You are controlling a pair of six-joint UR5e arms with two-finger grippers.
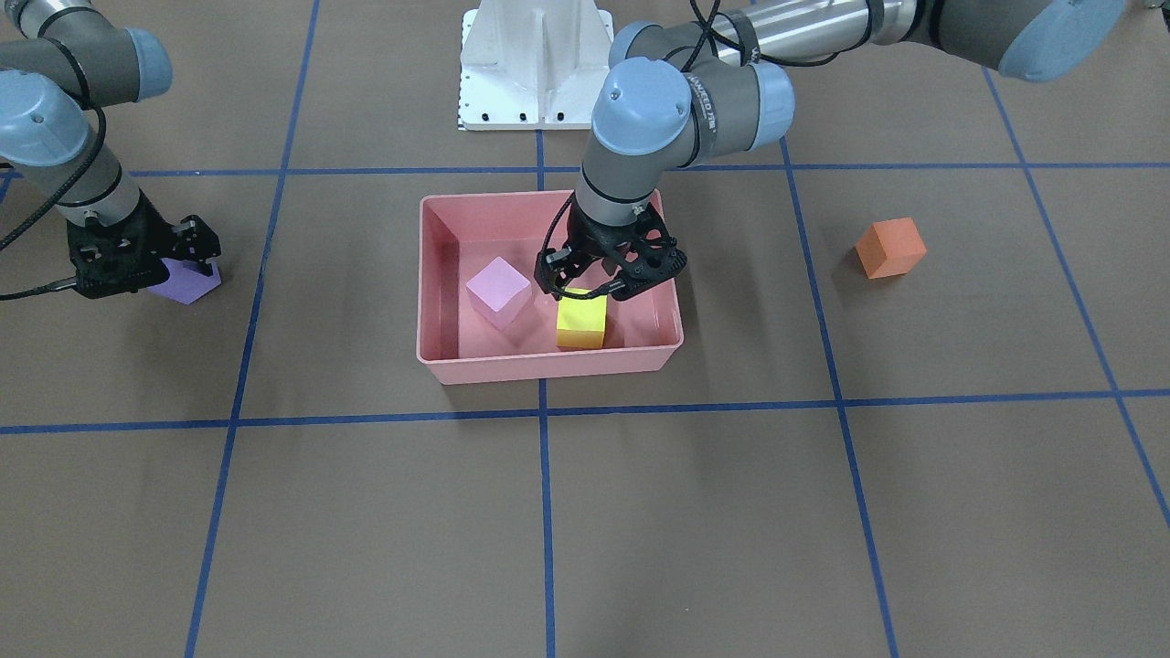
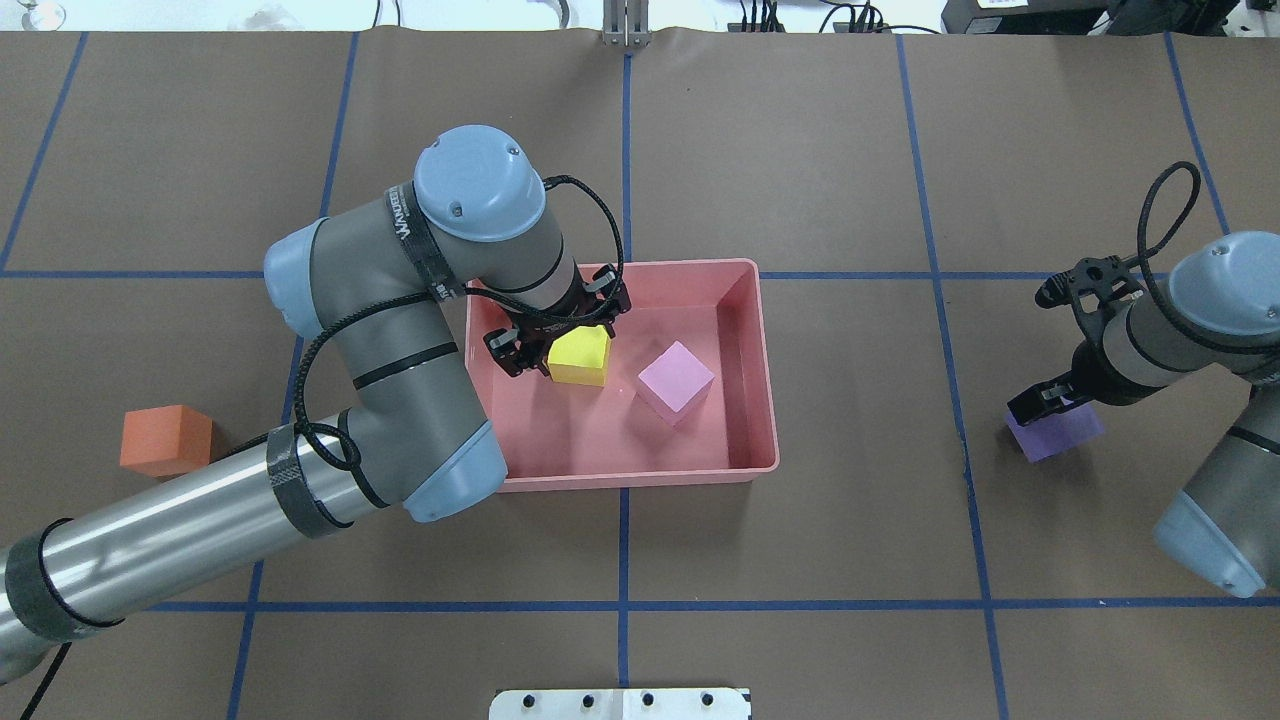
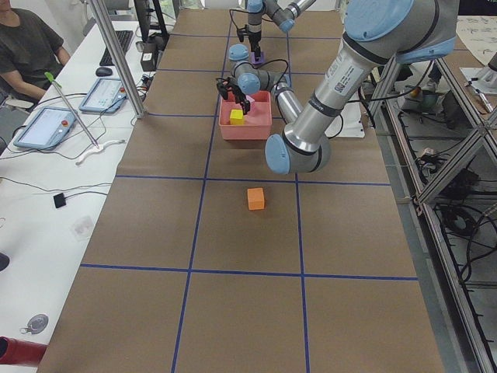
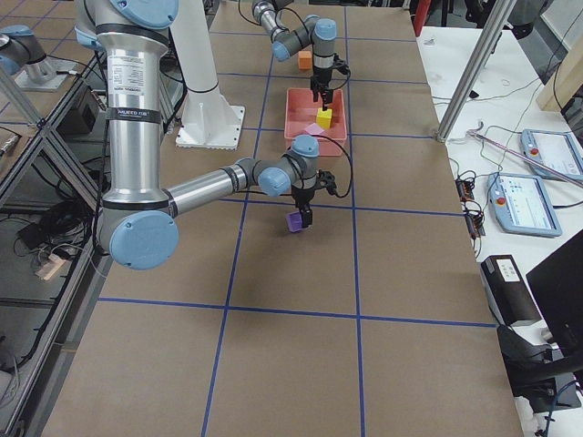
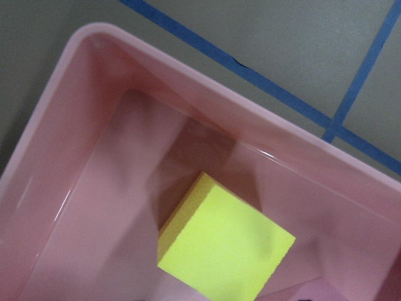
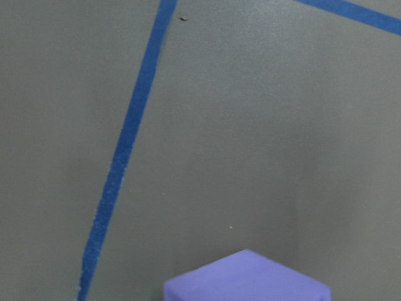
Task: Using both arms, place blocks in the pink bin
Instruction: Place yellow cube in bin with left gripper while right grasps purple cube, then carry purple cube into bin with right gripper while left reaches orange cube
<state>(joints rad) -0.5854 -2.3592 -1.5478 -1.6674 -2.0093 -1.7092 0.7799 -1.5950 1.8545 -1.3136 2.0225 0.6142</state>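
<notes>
Spreading under everything, the counter [image 1: 640,512] was matte brown paper, marked into big squares by blue tape lines [image 1: 543,512]. The left arm [image 2: 400,300], grey tube with pale blue caps, reached to the middle so that its wrist pointed straight down into the pink bin [image 1: 548,366]. The right arm [image 2: 1210,300] bent down on its own side over a cube lying outside the bin.

The bin was a shallow salmon tray of smooth, faintly glossy plastic with rounded corners and a thin rim. It sat at the centre, likely so that either arm could reach it.

The left claw [image 1: 594,285] hung just over the yellow block [image 1: 581,320], its black jaws spread wider than the cube and gripping nothing. That read as a drop-off pose rather than a pick. The right claw [image 1: 151,272] was low over the purple block [image 1: 187,281], and its jaws also looked spread, not closed. The cube rested flat on the paper, well apart from the bin, so I judged this the approach to a grasp.

All the blocks were matte, sharp-edged cubes with finely grained faces. The yellow one stood on the bin floor near a wall, and the light pink block [image 1: 498,291] sat beside it, apart and turned at an angle. The orange block [image 1: 890,248] sat alone on the left arm's side of the counter.
</notes>
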